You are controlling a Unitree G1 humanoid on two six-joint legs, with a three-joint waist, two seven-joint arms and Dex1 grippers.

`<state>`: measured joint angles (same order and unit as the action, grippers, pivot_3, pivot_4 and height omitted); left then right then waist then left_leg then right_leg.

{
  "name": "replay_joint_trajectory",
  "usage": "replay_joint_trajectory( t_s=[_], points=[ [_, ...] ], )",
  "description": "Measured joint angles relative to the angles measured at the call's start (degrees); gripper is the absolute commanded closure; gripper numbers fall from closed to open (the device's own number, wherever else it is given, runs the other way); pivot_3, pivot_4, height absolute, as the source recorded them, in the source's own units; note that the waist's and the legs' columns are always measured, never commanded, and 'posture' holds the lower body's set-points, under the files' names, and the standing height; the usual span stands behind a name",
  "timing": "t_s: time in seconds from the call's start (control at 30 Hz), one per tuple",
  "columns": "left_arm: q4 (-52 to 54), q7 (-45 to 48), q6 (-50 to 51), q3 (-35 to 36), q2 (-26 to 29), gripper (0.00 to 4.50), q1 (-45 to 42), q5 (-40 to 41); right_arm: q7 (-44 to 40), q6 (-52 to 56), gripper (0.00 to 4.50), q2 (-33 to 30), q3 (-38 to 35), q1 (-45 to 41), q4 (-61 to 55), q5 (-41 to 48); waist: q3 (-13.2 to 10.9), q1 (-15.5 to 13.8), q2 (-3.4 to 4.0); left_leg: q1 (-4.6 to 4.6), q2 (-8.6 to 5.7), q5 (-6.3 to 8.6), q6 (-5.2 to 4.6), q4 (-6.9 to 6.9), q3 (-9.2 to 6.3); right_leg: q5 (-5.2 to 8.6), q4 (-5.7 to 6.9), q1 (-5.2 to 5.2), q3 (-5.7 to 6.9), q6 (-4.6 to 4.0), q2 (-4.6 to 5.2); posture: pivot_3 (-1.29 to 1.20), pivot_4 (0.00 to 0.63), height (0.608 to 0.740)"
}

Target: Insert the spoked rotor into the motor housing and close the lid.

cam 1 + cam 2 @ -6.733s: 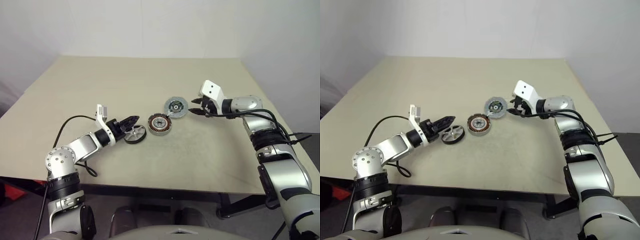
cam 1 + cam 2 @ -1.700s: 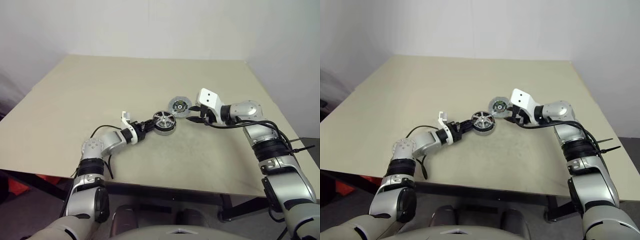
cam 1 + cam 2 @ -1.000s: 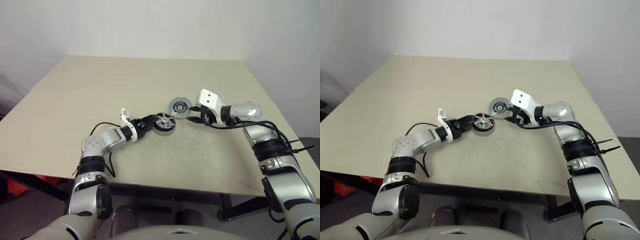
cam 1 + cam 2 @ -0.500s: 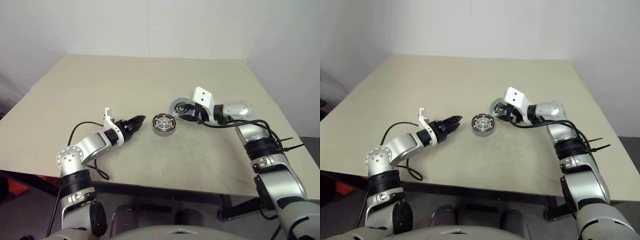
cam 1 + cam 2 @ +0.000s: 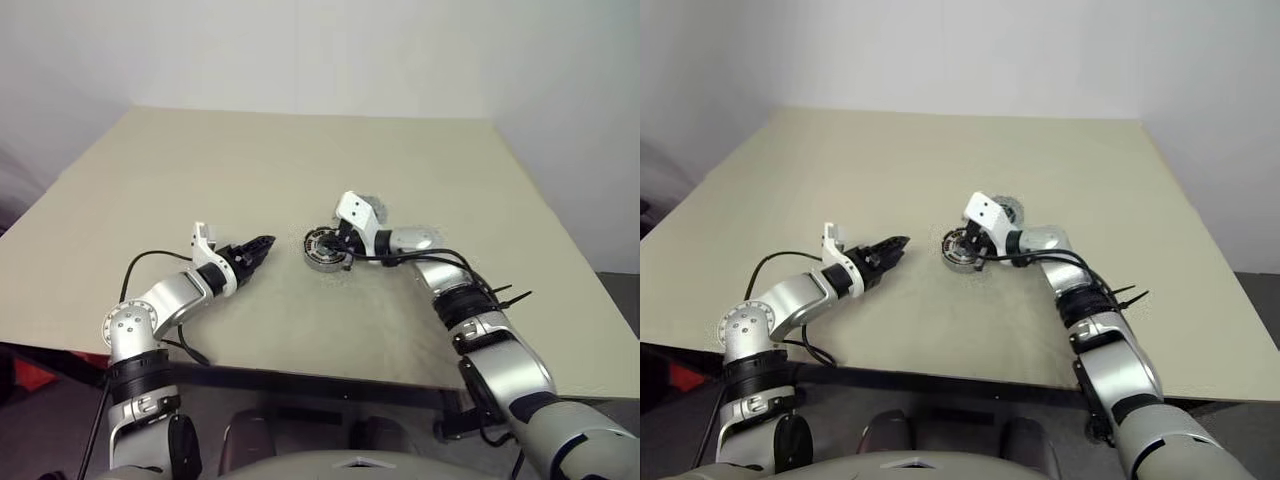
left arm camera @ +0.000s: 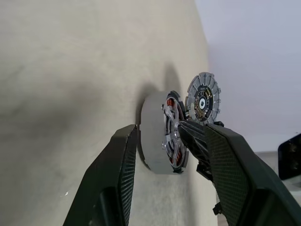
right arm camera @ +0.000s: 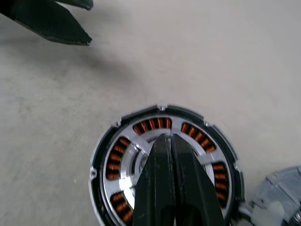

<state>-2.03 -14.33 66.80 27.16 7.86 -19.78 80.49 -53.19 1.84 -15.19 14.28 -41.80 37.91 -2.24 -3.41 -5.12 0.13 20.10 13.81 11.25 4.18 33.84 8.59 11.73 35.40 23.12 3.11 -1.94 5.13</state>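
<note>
Here, 1 lid [image 7: 164, 169], 1 spoked rotor [image 7: 117, 165] in 1 motor housing [image 6: 203, 98], 2 pincers [image 5: 262, 243] [image 7: 167, 141].

The motor housing lies on the table [image 5: 250, 160], the lid behind-right.

The desk [image 5: 150, 180] is seen from above and behind both arms by the two head views, which face forward and down and share nearly the same scene. The left wrist view is set low and near, looking along the desk between its open jaws at the motor housing. The same motor housing is seen from close above in the right wrist view, past shut jaws.
</note>
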Motion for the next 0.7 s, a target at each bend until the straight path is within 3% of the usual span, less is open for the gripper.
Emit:
replay_joint_trajectory(
  t_s=[0.33,0.57,0.7],
  points=[
    [0.8,1.96,-2.08,-1.98,3.96,2.12,0.72,-1.55,-5.69,0.15,4.48,-2.99,-0.06,1.41,-5.23,1.32,-0.02,-0.15,0.0,0.01,-0.02,-0.02,0.03,-0.02,-0.01,0.0,-0.01,-0.01,0.0,0.01,0.0,0.0,0.0,0.74],
    [6.25,12.43,-5.58,-7.58,8.88,2.12,2.51,-9.54,-18.56,-2.3,4.48,-11.59,3.78,-2.19,-12.92,1.02,-0.03,-0.18,-0.03,-0.01,0.0,-0.02,0.02,-0.13,-0.01,0.01,-0.06,-0.01,0.0,0.02,-0.02,0.0,0.0,0.74],
    [7.96,16.49,-7.61,-8.61,12.01,2.12,2.48,-13.23,-26.21,-9.46,3.62,-13.46,8.94,-4.42,-8.44,-1.41,-0.04,0.06,-0.01,-0.03,0.01,-0.02,0.02,-0.09,0.0,0.01,0.03,0.02,-0.01,0.02,-0.03,0.0,0.0,0.74]
  ],
)
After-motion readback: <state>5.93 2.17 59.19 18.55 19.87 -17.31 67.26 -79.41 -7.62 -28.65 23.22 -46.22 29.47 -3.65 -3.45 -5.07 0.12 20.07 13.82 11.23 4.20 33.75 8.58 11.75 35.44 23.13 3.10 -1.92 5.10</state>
